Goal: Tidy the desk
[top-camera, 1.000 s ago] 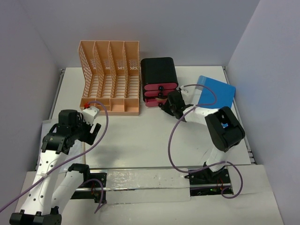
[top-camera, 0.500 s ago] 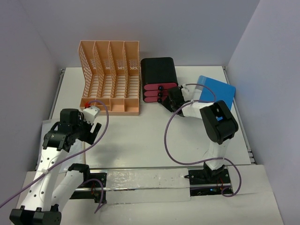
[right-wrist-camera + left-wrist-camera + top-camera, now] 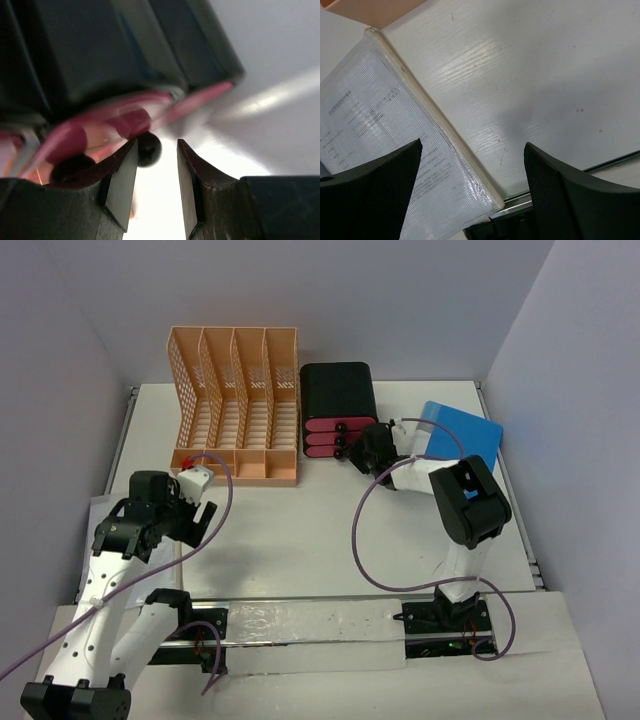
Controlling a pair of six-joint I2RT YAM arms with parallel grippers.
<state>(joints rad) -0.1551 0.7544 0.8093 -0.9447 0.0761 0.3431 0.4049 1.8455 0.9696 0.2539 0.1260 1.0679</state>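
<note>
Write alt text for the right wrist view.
The right gripper has its jaws partly open around a small black knob on a pink drawer of the black box. The knob sits against one finger, with a gap to the other. White desk shows beside it, blurred.

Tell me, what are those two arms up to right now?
Left gripper open, above clear document pouch at desk edge. Right gripper open, jaws either side of a drawer knob on black box. Nothing seen blocking.

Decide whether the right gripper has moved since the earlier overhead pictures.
Yes. The right gripper has moved away from the arm bases, up to the front of the black drawer box, whose body has not shifted.
</note>
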